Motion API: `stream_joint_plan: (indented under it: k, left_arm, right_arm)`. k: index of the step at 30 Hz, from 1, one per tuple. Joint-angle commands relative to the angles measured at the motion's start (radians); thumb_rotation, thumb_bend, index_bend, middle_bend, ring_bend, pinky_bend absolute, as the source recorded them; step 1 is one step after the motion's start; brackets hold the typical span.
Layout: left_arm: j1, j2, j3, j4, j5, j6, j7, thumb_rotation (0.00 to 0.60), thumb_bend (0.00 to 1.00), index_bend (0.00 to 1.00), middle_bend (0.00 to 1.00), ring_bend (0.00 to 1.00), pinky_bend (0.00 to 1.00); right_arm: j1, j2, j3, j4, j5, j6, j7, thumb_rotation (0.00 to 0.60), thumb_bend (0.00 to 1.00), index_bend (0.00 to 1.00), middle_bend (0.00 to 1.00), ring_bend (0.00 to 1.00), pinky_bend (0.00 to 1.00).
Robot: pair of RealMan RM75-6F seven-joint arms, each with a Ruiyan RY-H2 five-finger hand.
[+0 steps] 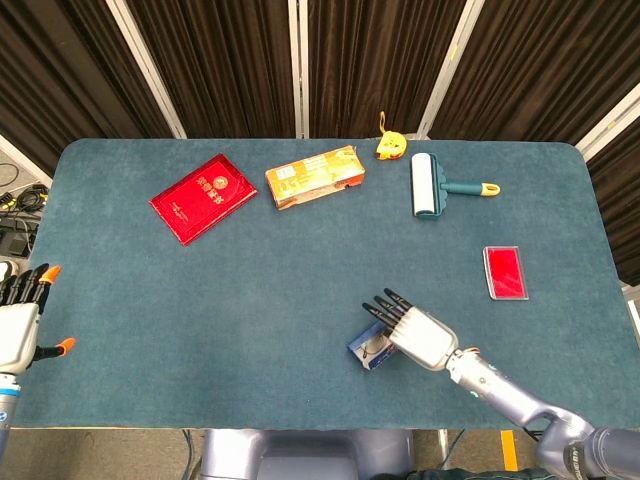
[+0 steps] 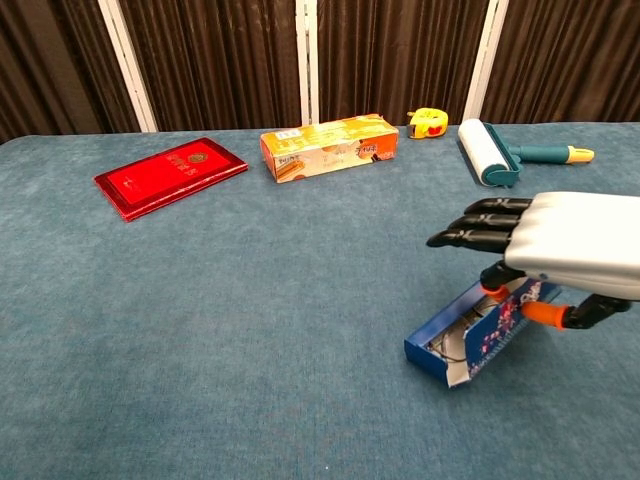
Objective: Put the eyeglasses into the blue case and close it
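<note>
1. Table point(image 1: 200, 300): blue-green felt top. Head view shows the whole surface; chest view shows only the middle and far part, cropped at both sides.
2. Right hand point(image 1: 412, 328) / point(image 2: 560, 245): over the near right part of the table, palm down, fingers stretched toward the table's middle. It grips the blue case point(image 2: 475, 335) from above. Chest view shows an orange-tipped digit under the palm against the case's side; head view hides that under the hand.
3. Left hand point(image 1: 18, 315): head view only, off the table's left edge, holding nothing, fingers straight and close together. Chest view does not catch it.
4. Red booklet point(image 1: 203, 197): far left, flat, well apart from the hands.
5. Orange box point(image 1: 314, 176): far centre, lying flat, just right of the booklet.
6. Lint roller point(image 1: 430, 186): far right, white roll toward the centre, teal handle with a yellow tip pointing right.
7. Blue case point(image 1: 368, 347): lid open, tilted, near corner on the felt, far end raised under the palm. Head view shows only its left end.
8. Red card point(image 1: 505, 271): head view only, flat, right of the case, apart from it.
9. Eyeglasses point(image 2: 455, 345): inside the open case; chest view shows thin wire frames, head view only a sliver.
10. Yellow tape measure point(image 1: 389, 146): far edge, just beside the roller's top.
</note>
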Motion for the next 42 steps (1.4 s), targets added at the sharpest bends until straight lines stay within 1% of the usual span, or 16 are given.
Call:
stream_joint_plan:
  k: [1, 8, 14, 16, 17, 18, 19, 21, 23, 24, 27, 30, 33, 36, 40, 42]
  left_arm:
    - [0.001, 0.000, 0.001, -0.001, 0.001, 0.001, 0.000, 0.600, 0.00, 0.00, 0.00, 0.00, 0.00]
    - [-0.001, 0.004, 0.001, -0.002, -0.002, -0.006, -0.004, 0.600, 0.00, 0.00, 0.00, 0.00, 0.00]
    - [-0.002, 0.005, 0.001, -0.001, -0.003, -0.008, -0.005, 0.600, 0.00, 0.00, 0.00, 0.00, 0.00]
    - [-0.002, 0.004, 0.001, -0.001, -0.002, -0.007, -0.005, 0.600, 0.00, 0.00, 0.00, 0.00, 0.00]
    - [-0.002, 0.004, 0.001, -0.001, -0.002, -0.006, -0.005, 0.600, 0.00, 0.00, 0.00, 0.00, 0.00]
    - [-0.002, 0.004, 0.001, -0.001, -0.002, -0.006, -0.005, 0.600, 0.00, 0.00, 0.00, 0.00, 0.00]
    - [-0.002, 0.004, 0.001, 0.000, -0.002, -0.006, -0.005, 0.600, 0.00, 0.00, 0.00, 0.00, 0.00]
    - [-0.002, 0.003, 0.001, 0.000, -0.003, -0.007, -0.003, 0.600, 0.00, 0.00, 0.00, 0.00, 0.00]
    - [-0.003, 0.002, 0.001, 0.002, -0.004, -0.008, -0.001, 0.600, 0.00, 0.00, 0.00, 0.00, 0.00]
    - [-0.003, 0.001, 0.002, 0.003, -0.006, -0.009, 0.000, 0.600, 0.00, 0.00, 0.00, 0.00, 0.00]
    - [-0.004, -0.001, 0.002, 0.004, -0.009, -0.011, 0.002, 0.600, 0.00, 0.00, 0.00, 0.00, 0.00]
    - [-0.005, -0.002, 0.002, 0.003, -0.009, -0.011, 0.003, 0.600, 0.00, 0.00, 0.00, 0.00, 0.00]
    - [-0.004, -0.002, 0.002, 0.001, -0.008, -0.010, 0.004, 0.600, 0.00, 0.00, 0.00, 0.00, 0.00]
    - [-0.003, -0.001, 0.004, -0.002, -0.002, -0.006, 0.003, 0.600, 0.00, 0.00, 0.00, 0.00, 0.00]
    - [-0.002, 0.000, 0.005, -0.004, 0.001, -0.004, 0.002, 0.600, 0.00, 0.00, 0.00, 0.00, 0.00]
    - [-0.001, 0.001, 0.006, -0.006, 0.005, -0.001, 0.002, 0.600, 0.00, 0.00, 0.00, 0.00, 0.00]
  right_arm:
    - [0.023, -0.014, 0.025, -0.025, 0.018, -0.047, -0.058, 0.600, 0.49, 0.67, 0.00, 0.00, 0.00]
    - [0.046, -0.029, 0.054, -0.066, 0.050, -0.109, -0.157, 0.600, 0.49, 0.65, 0.00, 0.00, 0.00]
    - [0.050, -0.056, 0.078, -0.072, 0.077, -0.125, -0.224, 0.600, 0.49, 0.65, 0.00, 0.00, 0.00]
    - [0.049, -0.070, 0.087, -0.066, 0.088, -0.124, -0.236, 0.600, 0.48, 0.61, 0.00, 0.00, 0.00]
    - [0.046, -0.077, 0.090, -0.063, 0.091, -0.120, -0.240, 0.600, 0.45, 0.54, 0.00, 0.00, 0.00]
    - [0.042, -0.087, 0.094, -0.057, 0.095, -0.111, -0.248, 0.600, 0.37, 0.44, 0.00, 0.00, 0.00]
    - [0.037, -0.095, 0.099, -0.052, 0.101, -0.103, -0.257, 0.600, 0.30, 0.35, 0.00, 0.00, 0.00]
    - [0.026, -0.113, 0.109, -0.049, 0.110, -0.079, -0.269, 0.600, 0.08, 0.12, 0.00, 0.00, 0.00]
    - [0.017, -0.124, 0.116, -0.047, 0.104, -0.049, -0.263, 0.600, 0.00, 0.02, 0.00, 0.00, 0.00]
    - [0.011, -0.129, 0.123, -0.048, 0.094, -0.017, -0.245, 0.600, 0.00, 0.00, 0.00, 0.00, 0.00]
    - [0.000, -0.126, 0.130, -0.055, 0.069, 0.040, -0.192, 0.600, 0.00, 0.00, 0.00, 0.00, 0.00]
    - [-0.004, -0.088, 0.131, -0.092, 0.066, 0.052, -0.149, 0.600, 0.00, 0.00, 0.00, 0.00, 0.00]
    - [0.007, -0.021, 0.115, -0.139, 0.068, 0.011, -0.119, 0.600, 0.00, 0.00, 0.00, 0.00, 0.00]
    - [0.020, 0.020, 0.091, -0.150, 0.070, -0.045, -0.110, 0.600, 0.00, 0.00, 0.00, 0.00, 0.00]
    - [0.030, 0.032, 0.075, -0.148, 0.083, -0.095, -0.110, 0.600, 0.00, 0.00, 0.00, 0.00, 0.00]
    - [0.032, 0.022, 0.069, -0.135, 0.088, -0.112, -0.121, 0.600, 0.00, 0.00, 0.00, 0.00, 0.00]
